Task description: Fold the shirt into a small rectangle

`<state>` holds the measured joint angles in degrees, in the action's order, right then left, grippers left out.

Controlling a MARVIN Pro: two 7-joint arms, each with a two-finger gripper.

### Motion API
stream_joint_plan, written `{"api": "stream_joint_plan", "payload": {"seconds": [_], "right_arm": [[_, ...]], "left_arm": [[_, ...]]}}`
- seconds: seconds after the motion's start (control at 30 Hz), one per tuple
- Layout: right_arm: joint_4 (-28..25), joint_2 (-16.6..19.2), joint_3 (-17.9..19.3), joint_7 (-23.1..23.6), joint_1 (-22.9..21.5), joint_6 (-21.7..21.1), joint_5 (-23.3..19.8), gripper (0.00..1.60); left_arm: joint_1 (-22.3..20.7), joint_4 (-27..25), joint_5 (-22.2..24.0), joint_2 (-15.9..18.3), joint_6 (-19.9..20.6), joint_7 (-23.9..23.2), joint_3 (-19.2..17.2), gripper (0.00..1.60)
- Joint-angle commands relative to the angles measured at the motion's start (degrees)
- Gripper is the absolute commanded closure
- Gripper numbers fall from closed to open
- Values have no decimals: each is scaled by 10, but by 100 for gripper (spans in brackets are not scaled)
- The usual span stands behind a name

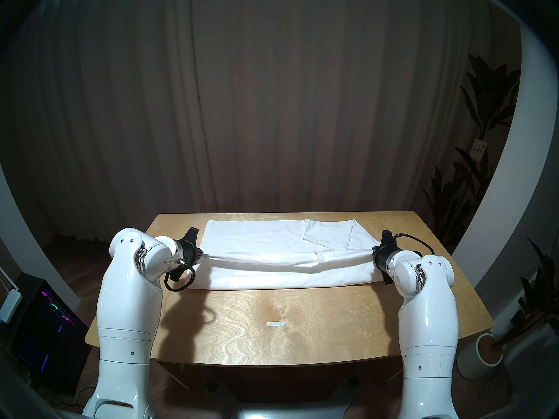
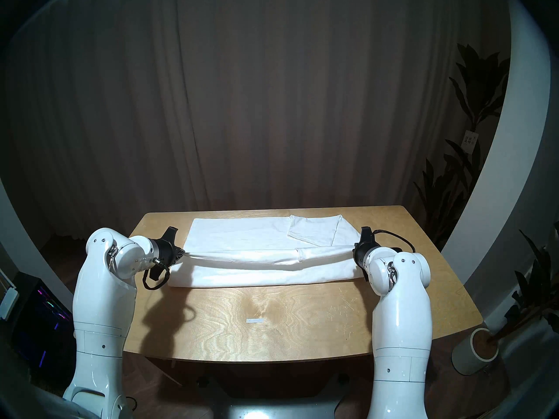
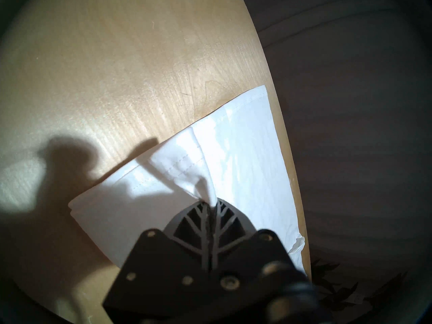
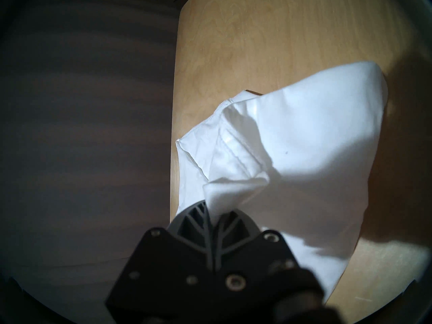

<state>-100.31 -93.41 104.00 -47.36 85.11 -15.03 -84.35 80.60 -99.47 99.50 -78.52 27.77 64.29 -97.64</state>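
My left tool (image 3: 211,203) was clenched on a pinch of the shirt (image 1: 272,237) right at its stitched hem, and my right tool (image 4: 216,213) was clenched on a bunch of cloth at the other end, beside a double-stitched seam. I held both ends at once so that the edge between them would lift as one straight line rather than sag into a heap; in the head views that lifted edge ran as a long, slightly drooping roll from one tool to the other, raised off the layer beneath it.

The rest of the shirt lay spread across the far half of the tabletop (image 1: 302,324), lengthwise from left to right, its far edge close to the tabletop's back rim. A sleeve was already turned in on the right part of the body, which I judged left the piece a long band ready to be halved. Carrying the near edge over toward the far one seemed the step in hand, and keeping my two tools level and well apart was what would keep the fold square.

A small white tape strip (image 1: 276,323) lay on the bare wood nearer to me, well apart from the cloth.
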Motion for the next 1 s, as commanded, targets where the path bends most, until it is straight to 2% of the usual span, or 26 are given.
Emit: {"api": "stream_joint_plan", "payload": {"seconds": [0.0, 0.27, 0.53, 0.6, 0.63, 0.73, 0.77, 0.9, 0.97], "right_arm": [[20, -9, -6, -6, -63, 25, 4, 160], [60, -13, -9, -15, -100, 46, 8, 160], [102, -6, -6, -16, -138, 63, 15, 160], [106, -5, -5, -15, -141, 65, 16, 160], [117, -2, -3, -15, -151, 69, 18, 160], [130, 1, 0, -14, -166, 74, 19, 160], [136, 3, 1, -12, -173, 76, 20, 160], [151, 7, 2, -10, -185, 79, 22, 160], [168, 11, 1, -6, -198, 79, 24, 160]], "left_arm": [[-65, 14, -7, 2, -13, -21, 16, 160], [-106, 56, -21, -2, -28, -42, 42, 160], [-149, 108, -34, 0, -41, -56, 51, 160], [-143, 106, -35, 1, -42, -60, 50, 160], [-160, 123, -38, 1, -44, -62, 53, 160], [-166, 135, -42, 2, -48, -68, 55, 160], [-182, 149, -44, 2, -49, -67, 58, 160], [-187, 161, -48, 2, -52, -74, 60, 160], [-208, 184, -53, 1, -54, -79, 66, 160]]}}
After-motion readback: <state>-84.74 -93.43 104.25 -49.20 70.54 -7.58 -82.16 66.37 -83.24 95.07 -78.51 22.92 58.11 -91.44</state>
